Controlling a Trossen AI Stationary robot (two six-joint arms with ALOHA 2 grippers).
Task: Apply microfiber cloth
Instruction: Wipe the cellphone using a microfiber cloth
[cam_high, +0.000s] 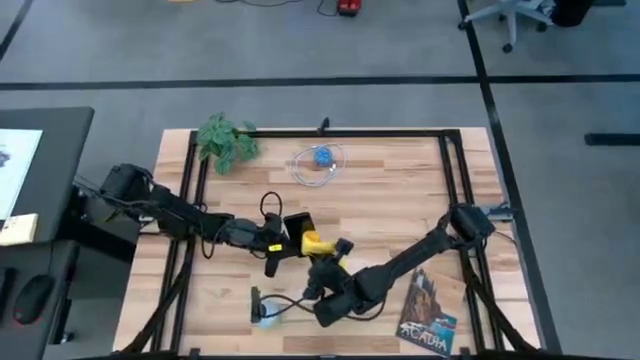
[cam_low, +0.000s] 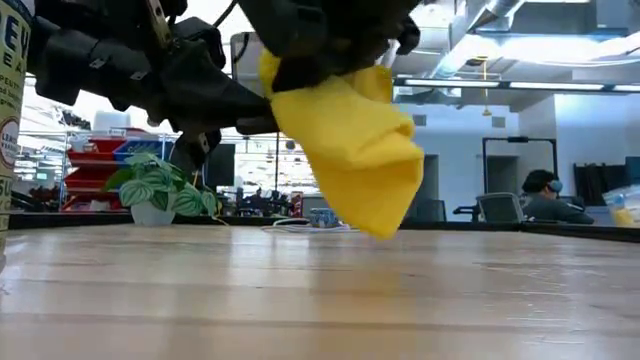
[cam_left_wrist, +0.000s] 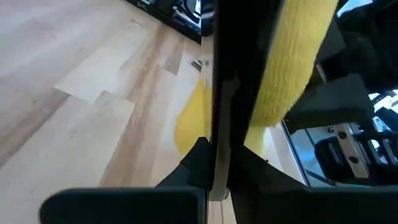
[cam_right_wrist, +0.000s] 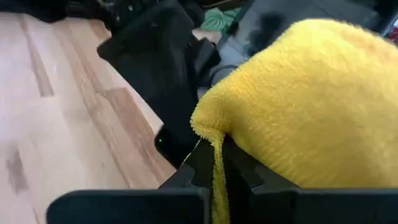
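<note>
From above, the desk (cam_high: 400, 200) is pale wood with a black frame, standing on a grey floor with dark lines. A green plant (cam_high: 226, 138) sits at the far left corner. A blue thing in a ring of white cable (cam_high: 321, 157) lies near the far edge. A book (cam_high: 428, 312) lies at the near right; its cover reads "ACADIA". The left tool (cam_high: 285, 243) holds a black phone (cam_high: 296, 228) on edge. The right tool (cam_high: 320, 252) is closed on the microfiber cloth (cam_high: 312, 243), which touches the phone.

From desk height, the yellow cloth (cam_low: 360, 150) hangs just above the wood. Behind are red shelves (cam_low: 95, 160), the plant (cam_low: 160, 192) and a seated person (cam_low: 545, 195). A label at the left edge shows "EV" (cam_low: 14, 45).

In the left wrist view, the phone (cam_left_wrist: 239, 93) stands clamped in the tool, the cloth (cam_left_wrist: 289, 62) pressed against it.

In the right wrist view, the cloth (cam_right_wrist: 311, 106) is pinched between the fingers (cam_right_wrist: 208, 165), next to the phone (cam_right_wrist: 165, 81).
</note>
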